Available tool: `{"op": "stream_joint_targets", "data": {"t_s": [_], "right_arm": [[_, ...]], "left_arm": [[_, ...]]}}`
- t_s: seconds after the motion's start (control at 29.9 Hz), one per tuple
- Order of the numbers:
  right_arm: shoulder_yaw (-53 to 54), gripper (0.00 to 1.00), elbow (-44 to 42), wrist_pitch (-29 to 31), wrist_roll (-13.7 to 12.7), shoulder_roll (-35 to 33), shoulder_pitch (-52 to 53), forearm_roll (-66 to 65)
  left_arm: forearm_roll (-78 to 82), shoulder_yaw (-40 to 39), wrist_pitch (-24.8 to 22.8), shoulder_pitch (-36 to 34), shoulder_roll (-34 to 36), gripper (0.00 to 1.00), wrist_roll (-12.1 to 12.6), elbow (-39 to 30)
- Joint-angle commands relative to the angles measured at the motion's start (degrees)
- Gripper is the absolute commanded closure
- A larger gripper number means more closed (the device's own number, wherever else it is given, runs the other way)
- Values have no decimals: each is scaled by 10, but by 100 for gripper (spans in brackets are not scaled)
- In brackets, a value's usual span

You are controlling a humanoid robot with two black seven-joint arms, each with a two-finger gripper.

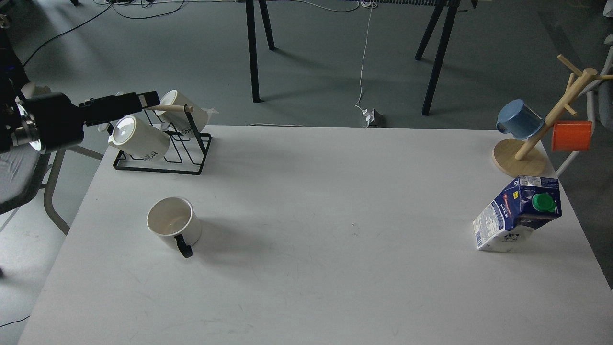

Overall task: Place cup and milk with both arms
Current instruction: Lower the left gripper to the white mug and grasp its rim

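Cup (170,223) and milk (515,215) well apart on table (306,287)

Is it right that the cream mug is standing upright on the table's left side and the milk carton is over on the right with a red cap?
Not quite. The head view shows the milk carton has a green cap, not red. The rest holds: the cream mug stands upright on the left side of the table, and the carton is on the right.
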Motion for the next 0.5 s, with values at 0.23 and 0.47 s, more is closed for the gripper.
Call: {"op": "stream_joint_targets", "data": {"t_s": [0.23,0.47], "right_arm": [[0,1,0,0,1,1,-5,0],[0,1,1,0,1,1,-11,0]], "left_arm": [[134,136,0,5,15,0,-31,-10],[144,157,0,5,10,0,-52,-8]]}}
